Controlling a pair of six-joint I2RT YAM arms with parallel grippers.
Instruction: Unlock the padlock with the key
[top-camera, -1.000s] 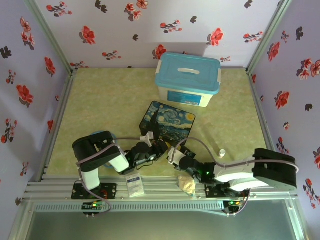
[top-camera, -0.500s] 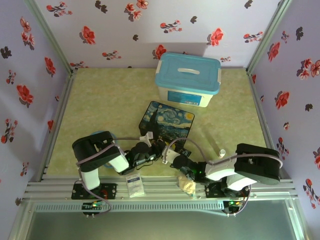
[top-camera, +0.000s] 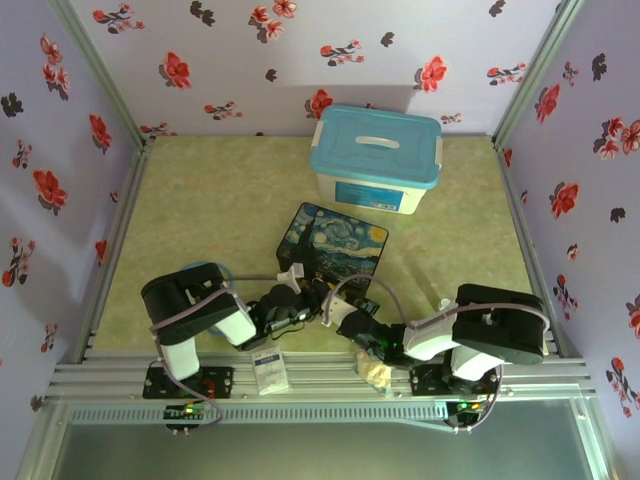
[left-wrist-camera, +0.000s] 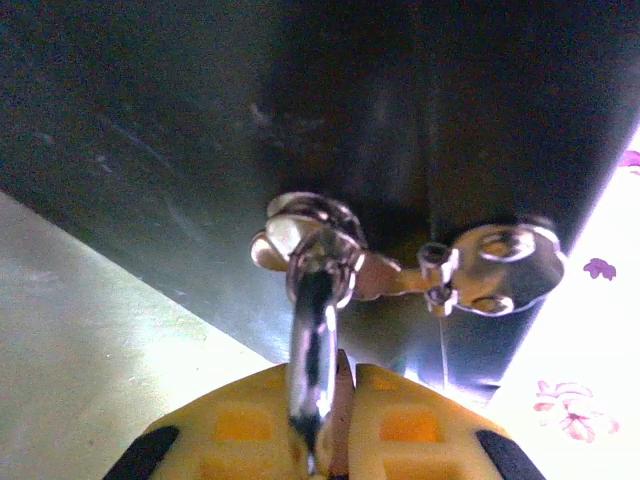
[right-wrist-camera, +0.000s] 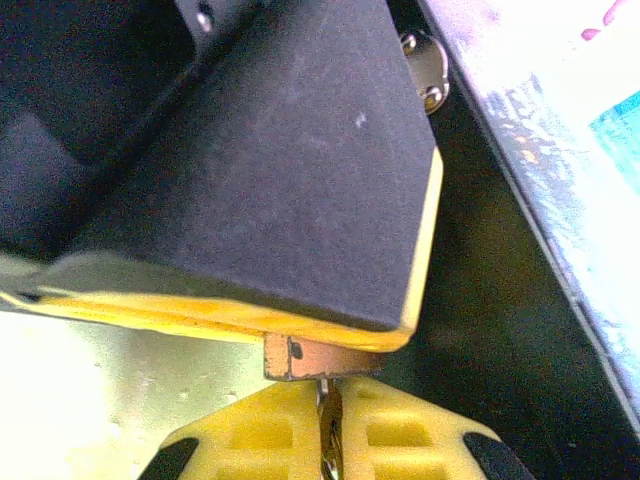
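A: What is changing over this last second?

B: The right arm is folding in toward the near corner of the painted tin (top-camera: 338, 238), with its elbow now sitting closer to the middle. The right gripper (right-wrist-camera: 330, 402) was standing half spread a second ago. Its yellow pads are now pressing together.

A: Pressing on what?

B: On a thin dark sliver, which I am reading as the key (right-wrist-camera: 328, 442). It is pointing up at the underside of the brass padlock (right-wrist-camera: 320, 358). I cannot tell whether the tip is entering the keyhole.

A: And the other side?

B: The left gripper (left-wrist-camera: 338, 388) is pinching the padlock's brass body. That is holding the lock where it is hanging through the tin's clasp (left-wrist-camera: 305, 228).

A: What does that mean for the task?

B: I am judging that the key is now gripped and the lock steadied. Turning the key is still to come.
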